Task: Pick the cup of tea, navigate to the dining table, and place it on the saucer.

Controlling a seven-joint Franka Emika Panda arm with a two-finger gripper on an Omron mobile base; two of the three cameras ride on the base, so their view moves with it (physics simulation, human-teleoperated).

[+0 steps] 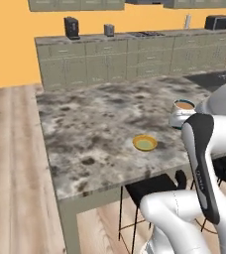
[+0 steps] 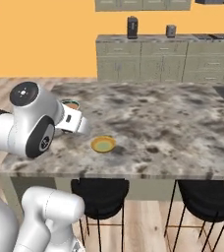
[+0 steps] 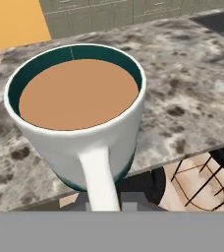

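One cup of tea (image 3: 77, 118) close to the lens in the hand view, handle toward the camera, brown liquid near the rim, teal inside. Gripper (image 3: 104, 204) pinched tight on the handle; cup held clear above the worktop.

Left base view, left to right: one dining table (image 1: 85, 124) with mottled granite worktop, one yellow saucer (image 1: 144, 143) on it near the front edge, the cup up and to the right of the saucer, apart from it.

Right base view: cup beside the arm, saucer just right of it. Two black stools (image 2: 100, 193) under the table edge.

Back counter: two dark appliances (image 1: 72, 28).
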